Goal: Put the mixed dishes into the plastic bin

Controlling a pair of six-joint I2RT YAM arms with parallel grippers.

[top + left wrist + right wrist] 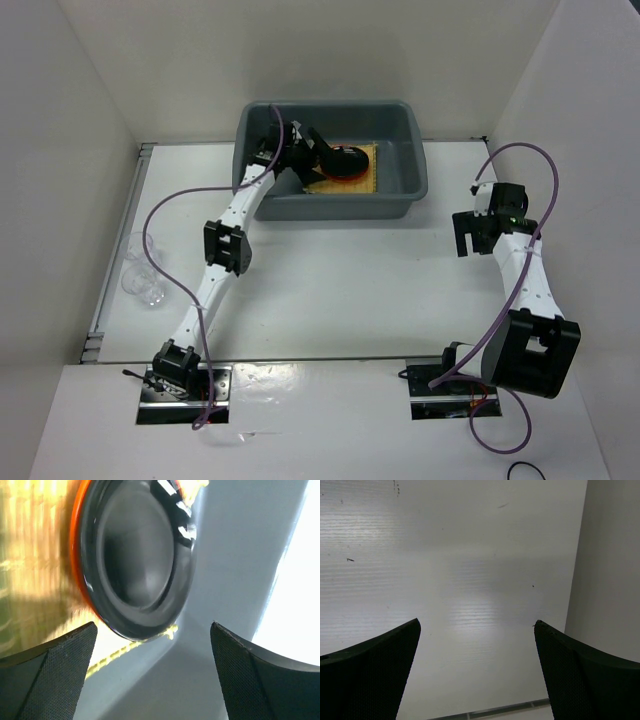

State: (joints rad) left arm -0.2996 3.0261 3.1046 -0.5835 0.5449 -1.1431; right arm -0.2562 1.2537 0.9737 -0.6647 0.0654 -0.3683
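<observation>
The grey plastic bin (420, 172) stands at the back of the table. Inside it the tan woven mat (368, 172) lies flat, and on it the orange dish (347, 178) holds the black dish (345, 160). My left gripper (313, 155) is down in the bin's left half, open and empty, just left of the dishes. In the left wrist view the black dish (140, 565) sits in the orange dish (76, 565) on the mat (30, 555), beyond my open left gripper (152, 630). Clear cups (142, 276) stand at the table's left edge. My right gripper (466, 240) is open and empty.
The bin's grey floor and wall (230, 550) fill the right of the left wrist view. The right wrist view shows only white table (470, 555) and the white side wall (615, 555) beyond my right gripper (477, 625). White walls enclose the table.
</observation>
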